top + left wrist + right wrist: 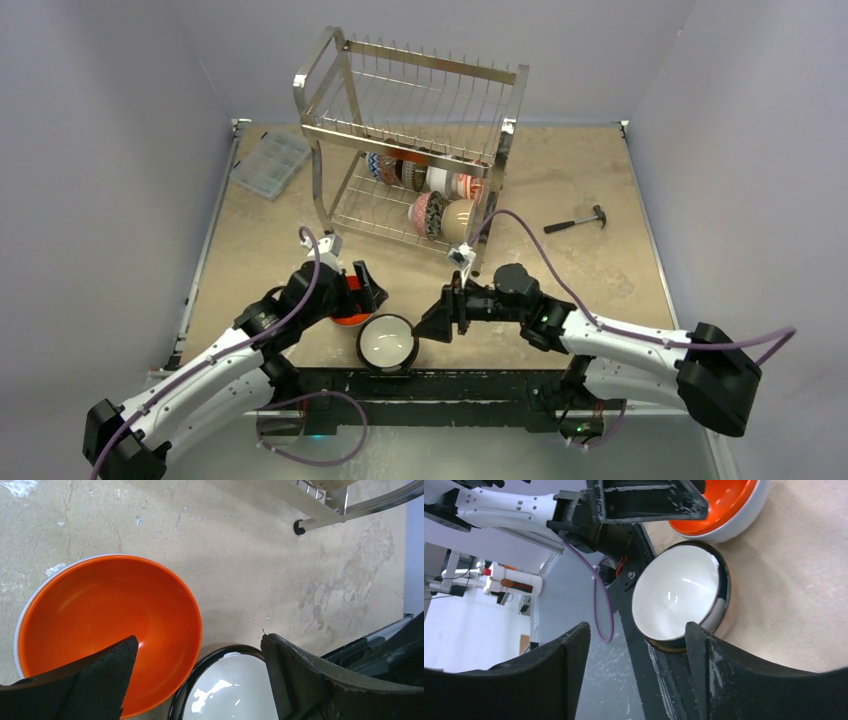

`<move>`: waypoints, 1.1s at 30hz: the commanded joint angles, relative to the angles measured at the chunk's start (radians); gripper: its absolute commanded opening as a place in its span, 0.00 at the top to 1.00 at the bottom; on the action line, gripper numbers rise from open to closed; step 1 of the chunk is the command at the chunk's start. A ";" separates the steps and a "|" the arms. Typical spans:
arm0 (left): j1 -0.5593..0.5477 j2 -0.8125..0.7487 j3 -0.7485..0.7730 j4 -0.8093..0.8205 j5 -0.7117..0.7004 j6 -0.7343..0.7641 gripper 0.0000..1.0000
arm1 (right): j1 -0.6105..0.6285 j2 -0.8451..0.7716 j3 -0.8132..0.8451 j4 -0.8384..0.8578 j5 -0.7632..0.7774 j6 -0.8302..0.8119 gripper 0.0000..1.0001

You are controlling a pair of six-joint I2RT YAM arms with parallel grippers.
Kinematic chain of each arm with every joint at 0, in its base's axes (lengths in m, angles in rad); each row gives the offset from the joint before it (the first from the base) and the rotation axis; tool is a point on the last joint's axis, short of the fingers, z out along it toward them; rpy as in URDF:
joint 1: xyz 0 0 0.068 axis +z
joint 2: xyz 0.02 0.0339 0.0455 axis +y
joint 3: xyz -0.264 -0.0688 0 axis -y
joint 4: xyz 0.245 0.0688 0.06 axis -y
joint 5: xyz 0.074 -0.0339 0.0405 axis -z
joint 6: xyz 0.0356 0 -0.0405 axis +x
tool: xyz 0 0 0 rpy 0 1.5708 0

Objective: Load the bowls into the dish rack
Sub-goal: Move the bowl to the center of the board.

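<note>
The steel wire dish rack [410, 120] stands at the back middle, with several patterned bowls [430, 212] standing on its lower tier. An orange bowl [348, 312] and a dark-rimmed bowl with a white inside [388, 342] sit side by side near the table's front edge. My left gripper [358, 290] is open above the orange bowl [110, 625]. One finger [95, 675] is over its inside and the other lies beside the white bowl [230, 690]. My right gripper [432, 322] is open and empty, just right of the white bowl [679, 595]. The orange bowl also shows in the right wrist view [724, 505].
A flat clear plastic compartment box [270, 162] lies at the back left. A hammer [578, 220] lies right of the rack. A rack foot [299, 527] stands ahead of my left gripper. The white bowl sits at the table's black front edge [644, 630].
</note>
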 commanded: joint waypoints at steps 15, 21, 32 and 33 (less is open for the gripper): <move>0.002 0.007 0.040 -0.029 -0.018 -0.007 0.08 | 0.216 0.233 0.278 -0.336 0.438 -0.122 0.47; 0.002 -0.031 0.071 -0.084 -0.056 0.000 0.08 | 0.246 0.307 0.318 -0.388 0.491 -0.134 0.43; 0.001 -0.042 0.042 -0.073 -0.051 -0.031 0.09 | 0.265 0.403 0.355 -0.408 0.529 -0.160 0.56; 0.002 -0.040 0.042 -0.071 -0.050 -0.031 0.09 | 0.266 0.401 0.354 -0.411 0.538 -0.160 0.61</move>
